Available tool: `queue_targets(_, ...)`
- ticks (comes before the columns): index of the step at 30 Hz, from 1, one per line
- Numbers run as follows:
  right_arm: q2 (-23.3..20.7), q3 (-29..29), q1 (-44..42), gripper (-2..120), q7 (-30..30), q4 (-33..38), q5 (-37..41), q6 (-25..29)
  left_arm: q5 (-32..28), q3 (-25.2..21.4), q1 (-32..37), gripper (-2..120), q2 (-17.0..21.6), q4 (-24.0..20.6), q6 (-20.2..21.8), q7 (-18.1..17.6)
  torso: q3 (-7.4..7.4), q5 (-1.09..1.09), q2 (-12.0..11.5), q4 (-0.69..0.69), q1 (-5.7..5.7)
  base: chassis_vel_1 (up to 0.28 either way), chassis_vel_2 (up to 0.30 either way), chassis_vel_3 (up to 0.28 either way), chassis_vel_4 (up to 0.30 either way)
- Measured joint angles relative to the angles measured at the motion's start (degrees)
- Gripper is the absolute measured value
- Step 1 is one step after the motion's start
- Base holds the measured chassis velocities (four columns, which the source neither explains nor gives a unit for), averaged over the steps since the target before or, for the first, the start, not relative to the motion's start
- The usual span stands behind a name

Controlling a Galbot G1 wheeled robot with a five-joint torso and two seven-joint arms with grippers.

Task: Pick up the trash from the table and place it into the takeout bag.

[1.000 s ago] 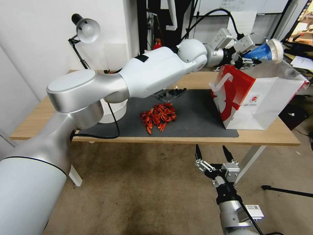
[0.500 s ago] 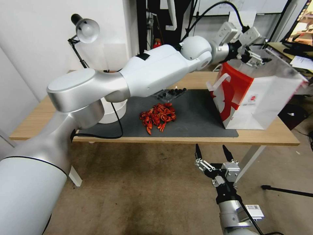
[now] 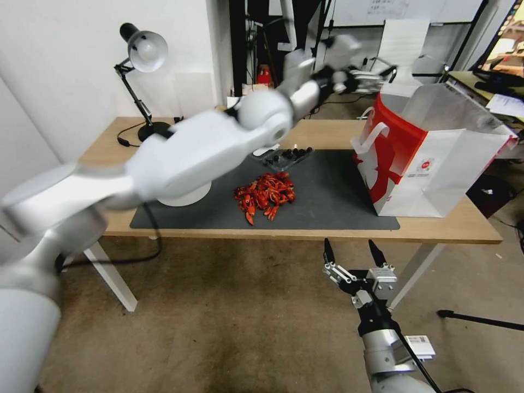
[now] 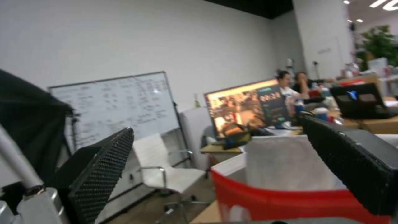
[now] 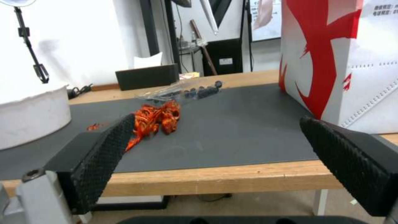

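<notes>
Up beside the bag (image 3: 436,164), the left gripper (image 4: 215,161) is spread wide, empty; the head view blurs it.

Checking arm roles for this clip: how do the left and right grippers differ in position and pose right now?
The left gripper is raised high behind the table, near the takeout bag; the right gripper sits low in front of the table edge. The left arm stretches across the desk, while the right points up from below. Both are open and hold nothing.

White-and-silver arms w/ round joints, black textured finger pads (image 5: 104,155), thin black cable.
</notes>
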Motion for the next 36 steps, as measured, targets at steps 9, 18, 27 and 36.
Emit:
queue_targets(9,-0.6,-0.1,0.7,100,0.2,-0.3,0.8,-0.4,10.2,-10.5,17.3,100,8.5,-10.4,-1.6,-5.8,0.00,0.03,0.0,-0.03,0.00,0.000,0.000,0.000,0.000)
queue_targets(18,-0.7,0.0,-0.1,100,0.1,1.1,-0.6,-0.1,21.8,-28.0,43.3,100,15.0,-21.7,-1.8,-8.3,-0.01,0.00,0.0,0.00,-0.01,0.000,0.000,0.000,0.000)
queue_targets(27,-0.6,0.1,-1.8,100,0.0,3.2,-2.0,0.5,29.6,-43.9,65.6,100,15.5,-26.5,-5.8,-9.0,-0.01,0.03,0.0,-0.02,-0.01,0.000,0.000,0.000,0.000)
queue_targets(36,-0.5,-0.2,-2.1,100,0.0,3.5,-2.7,0.6,39.1,-56.5,88.9,100,4.5,-29.6,-11.3,-8.3,-0.01,0.03,0.0,-0.01,-0.01,0.000,0.000,0.000,0.000)
